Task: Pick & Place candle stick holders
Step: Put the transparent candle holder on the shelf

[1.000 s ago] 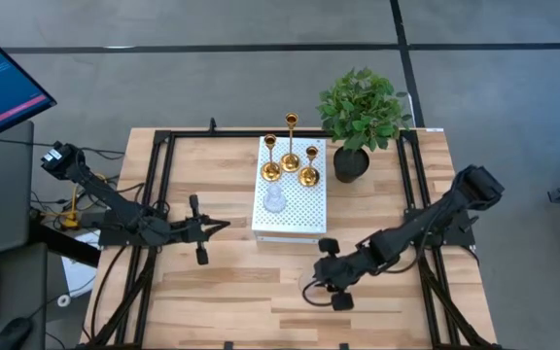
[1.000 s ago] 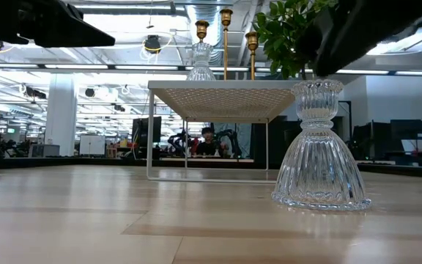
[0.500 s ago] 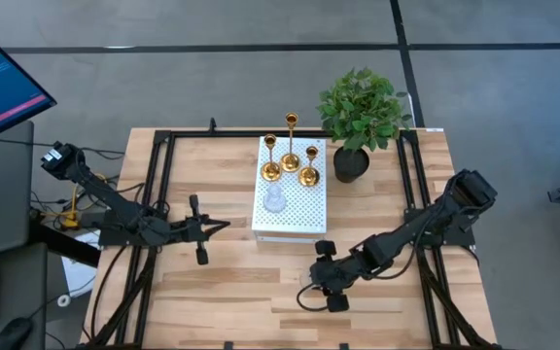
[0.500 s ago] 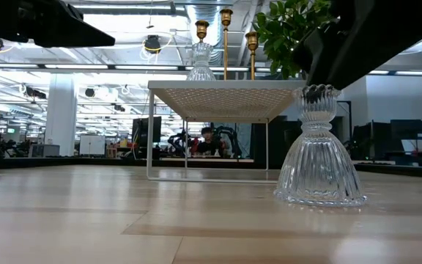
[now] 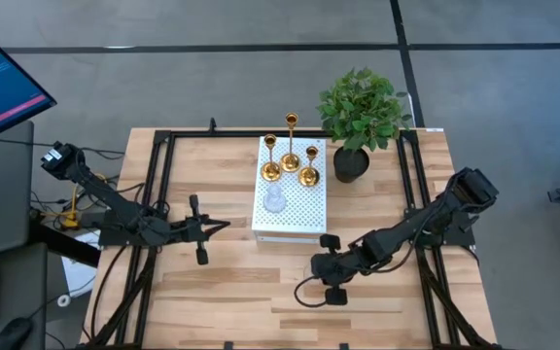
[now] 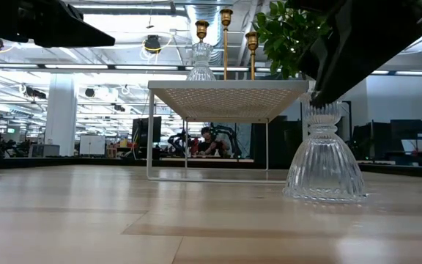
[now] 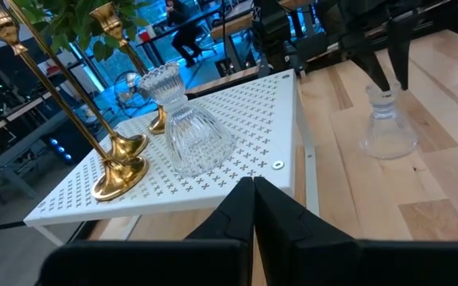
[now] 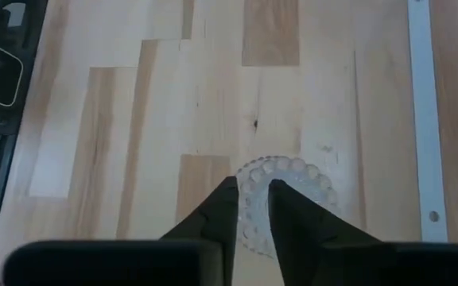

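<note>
a: right, starting at the right gripper (image 8: pixel 253 208): down over the near-right part of the wooden table (image 5: pixel 222 292), fingers (image 8: pixel 217 210) closing at the top of a clear glass holder (image 6: pixel 325 158), not yet gripping it.

b: glass holder standing or lifted?

a: standing upright, base flat on the wood in the low view, just near and right of the white perforated box (image 5: pixel 290 199). same holder seen past the box from the left wrist (image 7: pixel 388 127), with the dark fingers coming down on its top.

b: and the left gripper (image 5: pixel 224 226)?

a: shut on nothing, fingertips pressed together, hovering left of the box, pointed toward it. well apart from every holder.

b: rest of the holders?

a: all on top of the box. three gold holders (image 5: pixel 290 160) clustered at the far end, the tallest (image 5: pixel 291 146) in the middle. a second glass holder (image 5: pixel 275 201) just nearer than those, upright.

b: anything else on the table?

a: green plant in a black pot (image 5: pixel 356 122), far right, just beside the box's far-right corner.
</note>
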You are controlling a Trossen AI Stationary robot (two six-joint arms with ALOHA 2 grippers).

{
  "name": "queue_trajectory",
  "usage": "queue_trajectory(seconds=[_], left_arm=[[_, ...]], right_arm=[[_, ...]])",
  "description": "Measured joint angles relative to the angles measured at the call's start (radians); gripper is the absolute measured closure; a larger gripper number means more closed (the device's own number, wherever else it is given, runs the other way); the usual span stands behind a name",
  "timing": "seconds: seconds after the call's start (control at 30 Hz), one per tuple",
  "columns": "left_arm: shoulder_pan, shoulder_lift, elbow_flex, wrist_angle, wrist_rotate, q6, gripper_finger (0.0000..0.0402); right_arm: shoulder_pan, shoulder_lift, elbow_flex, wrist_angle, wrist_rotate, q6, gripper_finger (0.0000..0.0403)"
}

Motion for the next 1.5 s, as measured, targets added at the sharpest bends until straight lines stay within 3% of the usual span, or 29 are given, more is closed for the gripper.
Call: queue_trajectory(seconds=[0.23, 0.43, 0.73, 1.5], left_arm=[[0.000, 0.000, 0.000, 0.000, 0.000, 0.000, 0.0394], [0.000, 0.000, 0.000, 0.000, 0.000, 0.000, 0.0394], [0.000, 0.000, 0.000, 0.000, 0.000, 0.000, 0.0394], [0.000, 0.000, 0.000, 0.000, -0.001, 0.000, 0.0394]], right_arm=[[-0.002, -0.007, 0.000, -0.002, 0.000, 0.003, 0.0393], [0.005, -0.034, 0.015, -0.050, 0.001, 0.003, 0.0398], [0.038, -0.042, 0.098, -0.223, 0.089, 0.003, 0.0403], [0.038, -0.039, 0.126, -0.234, 0.093, -0.016, 0.0402]])
